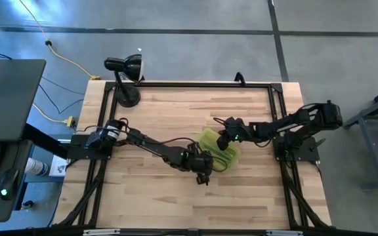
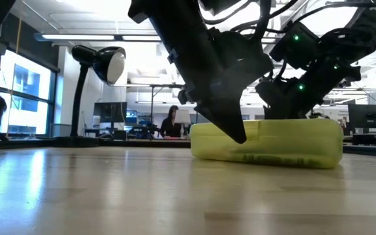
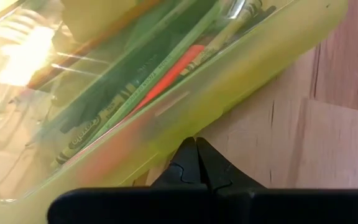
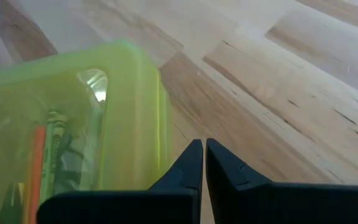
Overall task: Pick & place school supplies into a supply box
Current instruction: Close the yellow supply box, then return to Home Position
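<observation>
One translucent yellow-green plastic supply box [image 1: 216, 148], lid down, pens [image 3: 166, 74] inside; left gripper [image 3: 196, 163] and right gripper [image 4: 203, 163] both clenched empty beside it; one black desk lamp [image 1: 125, 73].

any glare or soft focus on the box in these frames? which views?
Left wrist view: bright glare patches on the supply box lid, pens inside smeared and soft, with the shut left gripper at its edge. Right wrist view: a small highlight on the lid, wood grain sharp. Low view: backlit, arms silhouetted, foreground table blurred with sheen. High view: even light, no glare.
</observation>
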{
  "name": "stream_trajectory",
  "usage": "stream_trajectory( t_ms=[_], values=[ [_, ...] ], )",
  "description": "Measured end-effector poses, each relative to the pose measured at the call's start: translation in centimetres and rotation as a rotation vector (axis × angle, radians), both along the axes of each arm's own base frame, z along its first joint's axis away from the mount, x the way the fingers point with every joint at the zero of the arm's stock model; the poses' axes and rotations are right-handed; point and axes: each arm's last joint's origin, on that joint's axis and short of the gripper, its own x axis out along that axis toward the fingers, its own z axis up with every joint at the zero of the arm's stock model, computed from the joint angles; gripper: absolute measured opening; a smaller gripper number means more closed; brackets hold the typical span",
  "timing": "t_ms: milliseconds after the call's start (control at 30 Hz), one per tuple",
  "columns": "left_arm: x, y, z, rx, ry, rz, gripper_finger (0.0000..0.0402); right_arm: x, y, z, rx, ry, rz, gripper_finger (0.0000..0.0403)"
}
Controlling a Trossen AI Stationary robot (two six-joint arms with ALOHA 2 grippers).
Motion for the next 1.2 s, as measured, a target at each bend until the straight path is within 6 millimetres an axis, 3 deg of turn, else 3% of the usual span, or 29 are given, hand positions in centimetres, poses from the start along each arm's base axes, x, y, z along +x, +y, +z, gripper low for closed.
stream_trajectory(
  t_ms=[467, 800, 1067, 1200],
  values=[
    [0.0, -0.1, 0.0, -0.005, -0.005, 0.016, 0.001, 0.0, 0.3, 0.0, -0.03, 0.0, -0.002, 0.0],
    [-1.2, -2.7, 0.1, -0.025, 0.018, 0.039, 0.0011, 0.0, 0.1, 0.3, -0.087, 0.011, 0.004, 0.0],
    [-3.0, -4.5, 1.0, -0.016, 0.055, 0.075, 0.0011, -0.8, -0.2, 1.9, -0.148, 0.004, -0.02, 0.0001],
    [-4.3, -4.7, 3.0, -0.009, 0.068, 0.093, 0.003, -1.5, 0.0, 3.5, -0.195, -0.017, 0.025, 0.0]
  ],
)
